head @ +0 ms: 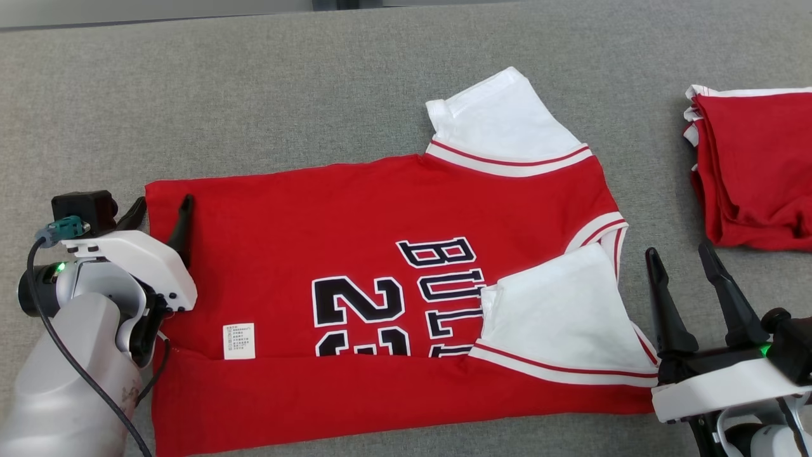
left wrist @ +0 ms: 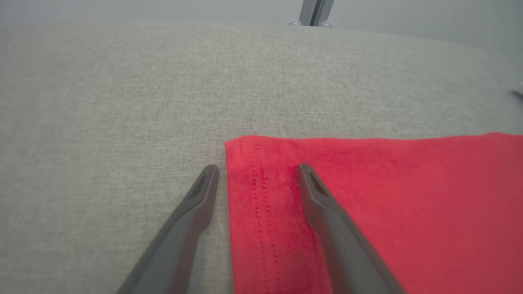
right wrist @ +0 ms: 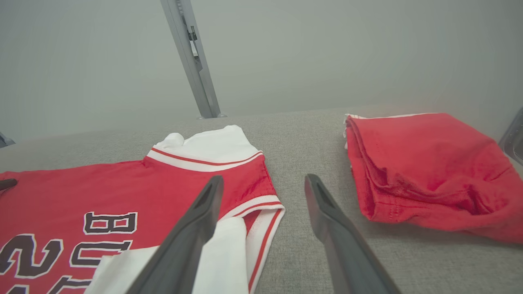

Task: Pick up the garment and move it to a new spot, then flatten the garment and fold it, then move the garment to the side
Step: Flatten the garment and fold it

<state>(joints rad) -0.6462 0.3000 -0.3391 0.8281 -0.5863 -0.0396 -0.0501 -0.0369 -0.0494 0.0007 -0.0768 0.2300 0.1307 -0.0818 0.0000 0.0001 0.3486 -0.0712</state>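
Lying near garment (head: 380,254): folded red stack (head: 755,171).

Folded red clothes pile (head: 755,171) on grey fabric surface (head: 254,95), far right

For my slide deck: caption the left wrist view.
Open left end effector straddles the hemmed corner of the red jersey on the grey surface.

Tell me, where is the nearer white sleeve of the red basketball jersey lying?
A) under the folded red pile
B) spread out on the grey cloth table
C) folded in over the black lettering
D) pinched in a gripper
C: the nearer white sleeve of the red basketball jersey lies folded inward on the chest, covering the ends of the black lettering.
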